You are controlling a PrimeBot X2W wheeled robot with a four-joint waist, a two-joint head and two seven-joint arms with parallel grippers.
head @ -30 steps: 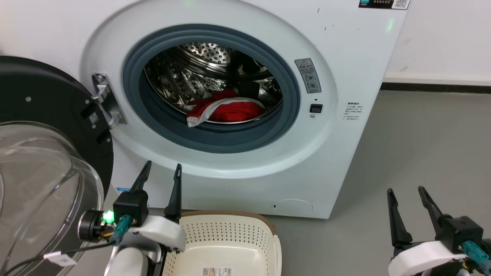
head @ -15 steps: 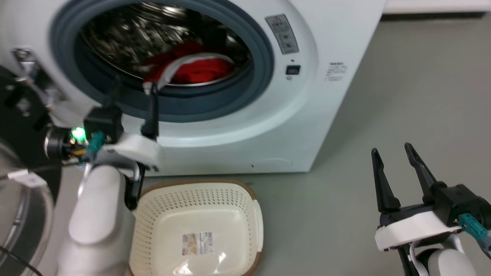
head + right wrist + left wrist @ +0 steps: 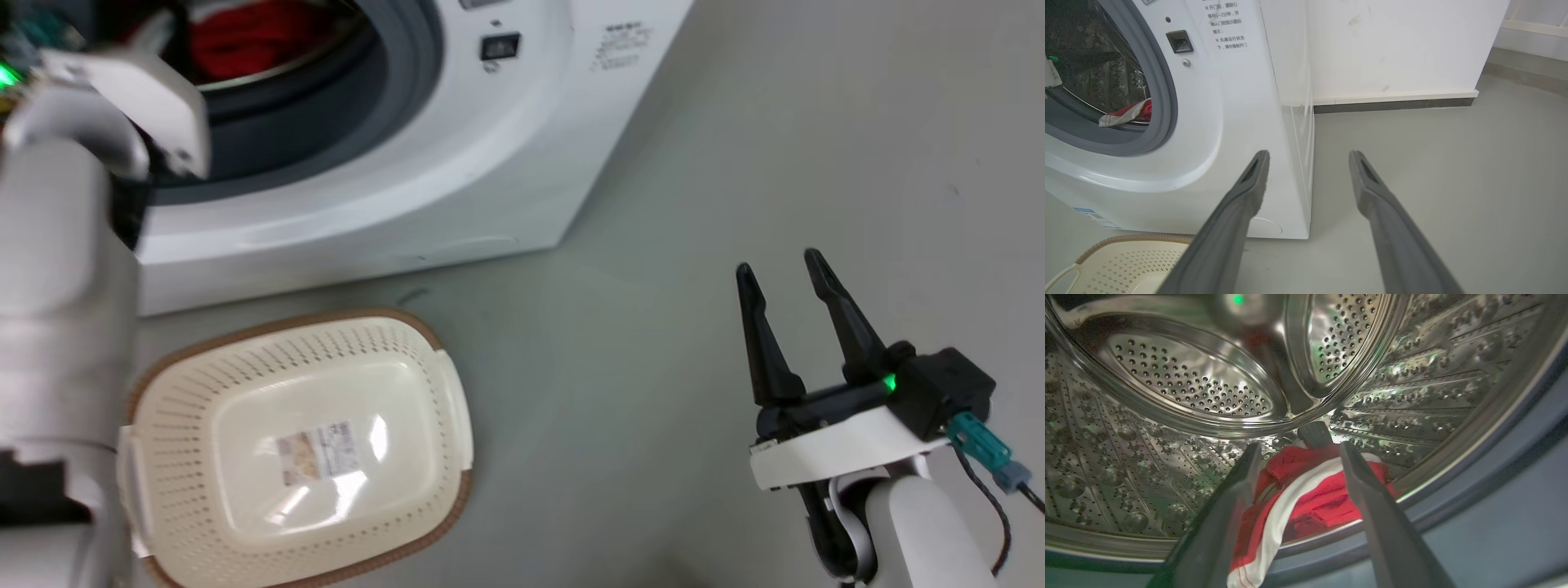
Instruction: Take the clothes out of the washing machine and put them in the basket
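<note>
Crumpled red clothes (image 3: 1331, 494), white-striped, lie in the perforated drum (image 3: 1188, 384).

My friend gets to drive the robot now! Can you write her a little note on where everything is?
Left pincer: open, at the drum mouth, aimed at the clothes, gripping nothing.
Right pincer: open, holding nothing, over the floor right of the washing machine.
Clothes: lying at the drum's front edge.
Basket: on the floor before the machine, no clothes inside.
Done: no clothes out yet.
Left: grab clothes, lift out, drop into basket.
</note>
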